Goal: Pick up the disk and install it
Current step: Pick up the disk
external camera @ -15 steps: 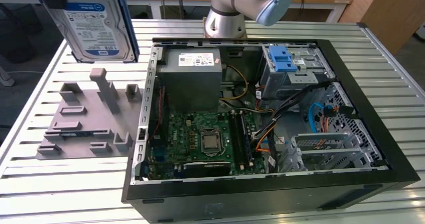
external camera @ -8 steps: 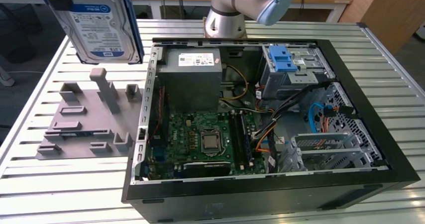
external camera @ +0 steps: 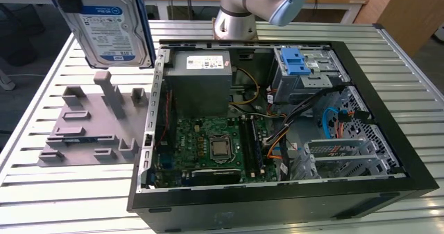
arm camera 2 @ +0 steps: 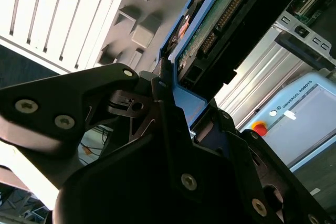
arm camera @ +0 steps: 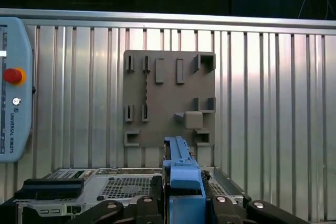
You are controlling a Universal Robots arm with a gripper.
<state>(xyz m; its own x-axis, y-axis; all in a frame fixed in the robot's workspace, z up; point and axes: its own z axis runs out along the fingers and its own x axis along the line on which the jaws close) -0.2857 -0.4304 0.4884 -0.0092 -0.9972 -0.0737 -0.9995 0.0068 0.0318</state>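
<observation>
Disk in gripper (top off-frame)

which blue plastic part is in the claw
The carrier frame around the disk, held aloft by the claw; the other blue bracket sits inside the computer case.

disk | silver, blue-and-white label, blue carrier frame | upright on edge | raised in air
</observation>
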